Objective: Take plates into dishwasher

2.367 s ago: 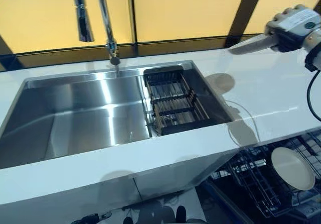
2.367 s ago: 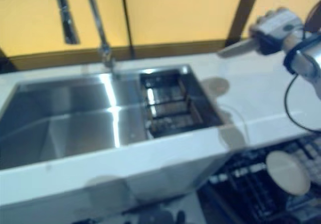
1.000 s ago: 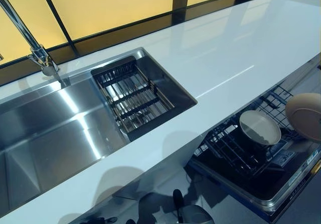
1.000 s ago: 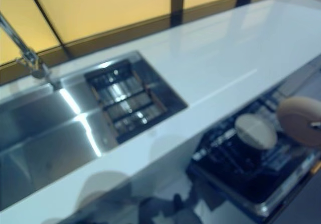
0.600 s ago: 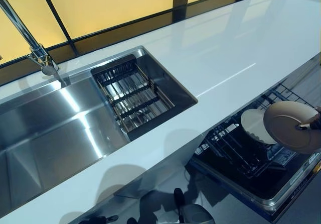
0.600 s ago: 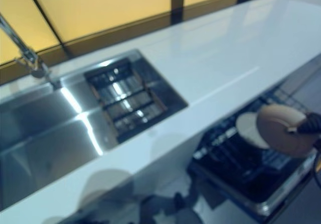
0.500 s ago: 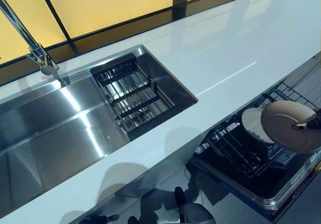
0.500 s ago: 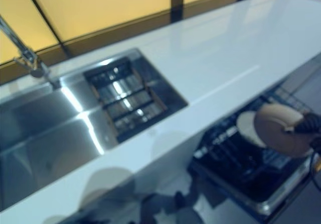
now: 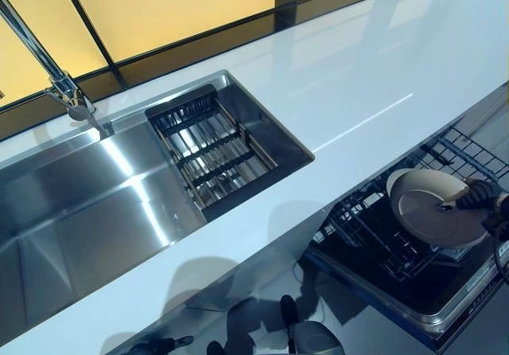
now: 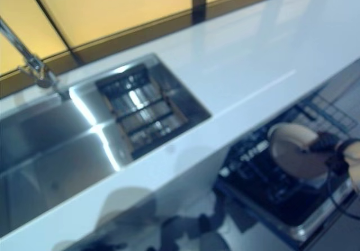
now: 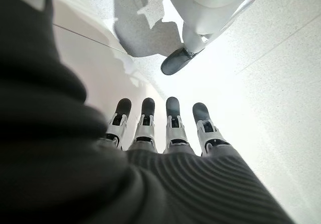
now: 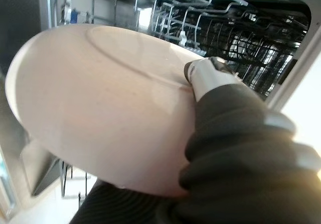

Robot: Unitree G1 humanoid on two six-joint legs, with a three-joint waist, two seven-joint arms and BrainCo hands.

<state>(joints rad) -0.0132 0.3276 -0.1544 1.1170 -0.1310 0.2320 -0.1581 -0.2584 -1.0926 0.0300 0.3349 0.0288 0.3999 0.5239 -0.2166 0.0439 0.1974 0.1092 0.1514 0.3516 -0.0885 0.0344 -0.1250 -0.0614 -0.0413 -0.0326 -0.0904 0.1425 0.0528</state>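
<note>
Two plates show at your lower right: the cream plate (image 9: 433,208) pinched at its rim by your right hand (image 9: 475,196), thumb on its face, hangs tilted over the dishwasher rack (image 9: 374,239), overlapping a second plate (image 9: 395,181) standing there. Your left hand (image 11: 165,128) hangs with straight fingers, holding nothing, over the floor (image 11: 281,58).

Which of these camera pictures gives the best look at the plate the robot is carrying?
The right wrist view: the plate fills the picture, pinched by the right robot hand before the dishwasher rack. Both eye views show it small, at the picture's edge, above the rack. The left wrist view shows none of it.
</note>
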